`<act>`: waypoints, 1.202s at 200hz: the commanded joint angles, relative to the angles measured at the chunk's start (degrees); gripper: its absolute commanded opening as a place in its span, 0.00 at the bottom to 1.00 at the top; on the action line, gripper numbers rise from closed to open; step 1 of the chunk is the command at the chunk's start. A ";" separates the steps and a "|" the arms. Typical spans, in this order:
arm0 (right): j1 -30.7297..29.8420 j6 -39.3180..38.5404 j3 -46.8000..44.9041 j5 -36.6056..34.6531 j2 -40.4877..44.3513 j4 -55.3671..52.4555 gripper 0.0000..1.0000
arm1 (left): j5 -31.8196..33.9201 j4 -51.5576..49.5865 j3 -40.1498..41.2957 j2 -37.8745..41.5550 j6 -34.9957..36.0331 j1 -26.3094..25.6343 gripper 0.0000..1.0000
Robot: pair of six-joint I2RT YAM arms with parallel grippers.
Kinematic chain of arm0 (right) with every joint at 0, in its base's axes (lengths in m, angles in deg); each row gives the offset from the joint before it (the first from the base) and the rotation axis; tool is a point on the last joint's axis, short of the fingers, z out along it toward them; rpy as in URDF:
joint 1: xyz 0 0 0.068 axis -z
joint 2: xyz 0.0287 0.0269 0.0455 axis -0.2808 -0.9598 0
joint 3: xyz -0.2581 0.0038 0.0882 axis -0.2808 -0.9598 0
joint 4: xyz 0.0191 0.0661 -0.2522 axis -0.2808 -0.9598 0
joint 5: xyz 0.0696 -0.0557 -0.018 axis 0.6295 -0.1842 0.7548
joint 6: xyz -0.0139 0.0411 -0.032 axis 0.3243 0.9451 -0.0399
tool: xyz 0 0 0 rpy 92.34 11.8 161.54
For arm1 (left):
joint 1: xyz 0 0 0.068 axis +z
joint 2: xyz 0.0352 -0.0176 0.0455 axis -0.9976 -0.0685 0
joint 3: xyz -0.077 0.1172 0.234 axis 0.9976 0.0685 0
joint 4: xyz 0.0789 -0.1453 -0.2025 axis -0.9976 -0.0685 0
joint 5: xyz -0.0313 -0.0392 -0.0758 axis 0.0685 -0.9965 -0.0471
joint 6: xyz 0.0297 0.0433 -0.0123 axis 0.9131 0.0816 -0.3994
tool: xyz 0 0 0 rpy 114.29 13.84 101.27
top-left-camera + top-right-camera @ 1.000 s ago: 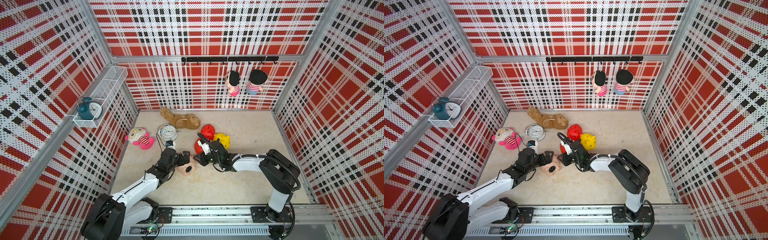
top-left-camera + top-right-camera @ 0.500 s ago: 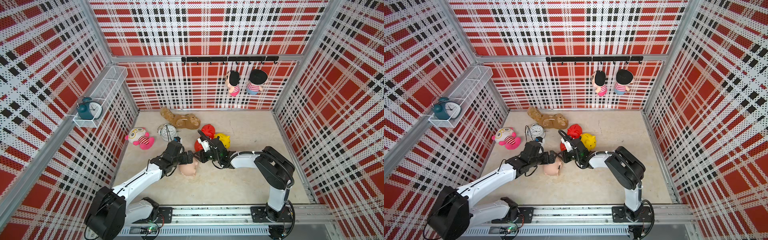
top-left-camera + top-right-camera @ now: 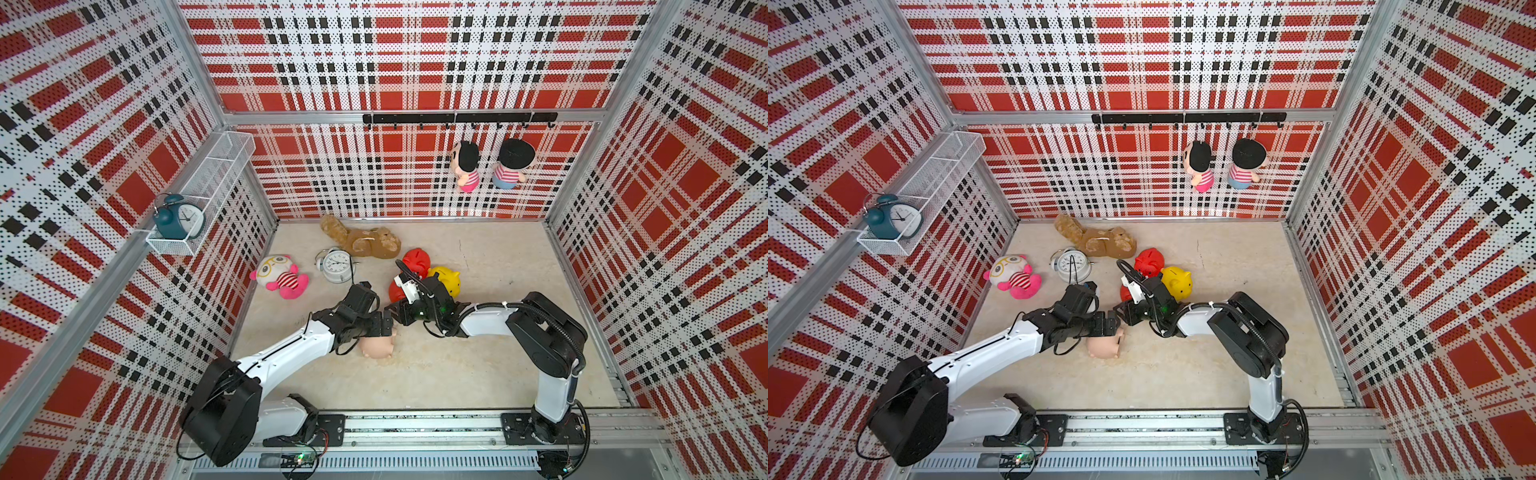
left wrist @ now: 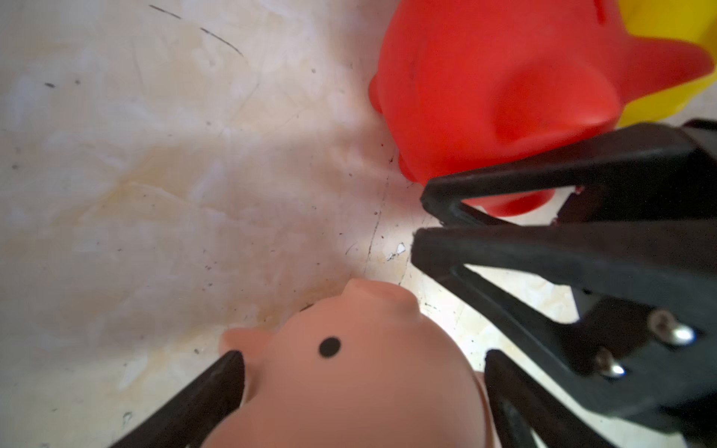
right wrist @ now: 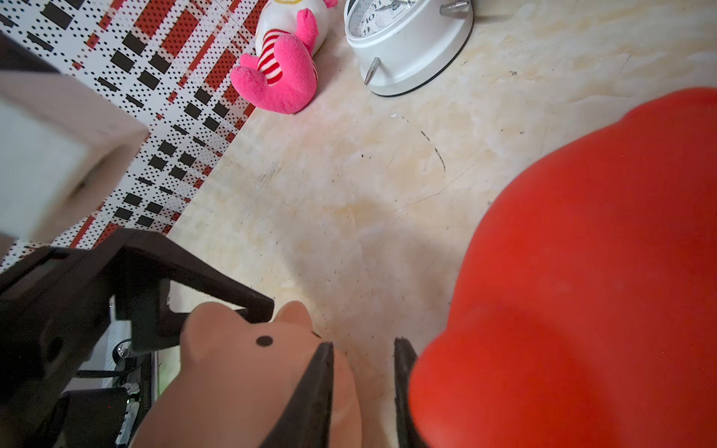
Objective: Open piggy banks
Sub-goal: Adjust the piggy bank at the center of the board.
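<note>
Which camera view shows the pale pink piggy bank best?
The left wrist view: the pale pink piggy bank is close, eye and ears clear. The right wrist view shows it partly behind gripper fingers. Both top views show it small, partly hidden by the left gripper.

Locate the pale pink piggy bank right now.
In both top views the pale pink piggy bank lies on the floor, its head between the left gripper's fingers, with the right gripper close beside it.
</note>
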 commanded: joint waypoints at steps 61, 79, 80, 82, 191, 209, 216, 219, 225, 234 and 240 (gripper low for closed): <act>0.39 0.37 -0.54 0.20 -1.11 1.11 0.31 | 3.40 -11.23 -7.13 0.82 -2.09 -3.96 0.98; 0.39 0.22 -0.71 0.26 -0.94 0.96 0.31 | 4.71 -14.07 -6.96 -0.47 -1.44 -5.15 0.98; 0.39 0.21 -0.77 0.27 -0.97 0.96 0.31 | 4.75 -14.22 -6.97 -0.47 -1.33 -5.21 0.98; 0.39 0.19 -0.74 0.27 -0.93 0.96 0.31 | 4.85 -14.45 -6.97 -0.53 -1.21 -5.36 0.98; 0.33 0.28 -0.08 0.23 -1.91 0.51 0.37 | 4.32 -20.96 -12.28 -4.29 5.41 -7.12 0.98; 0.39 0.23 0.29 0.44 -2.23 0.32 0.37 | 3.95 -21.95 -14.02 -3.83 6.75 -6.42 0.98; 0.39 0.22 0.24 0.47 -2.23 0.25 0.38 | 3.70 -22.13 -14.41 -3.68 7.26 -6.15 0.98; 0.39 0.19 0.24 0.53 -2.23 0.21 0.38 | 3.58 -22.27 -14.56 -3.65 7.56 -6.06 0.98; 0.39 0.16 0.23 0.48 -2.21 0.21 0.38 | 3.26 -22.39 -14.77 -3.58 8.05 -6.06 0.98; 0.37 0.11 0.32 0.54 -2.23 0.10 0.38 | 3.20 -22.97 -14.95 -3.61 8.71 -6.05 0.98; 0.38 0.04 0.39 0.52 -2.23 -0.07 0.38 | 3.43 -23.42 -14.91 -3.81 9.03 -6.11 0.98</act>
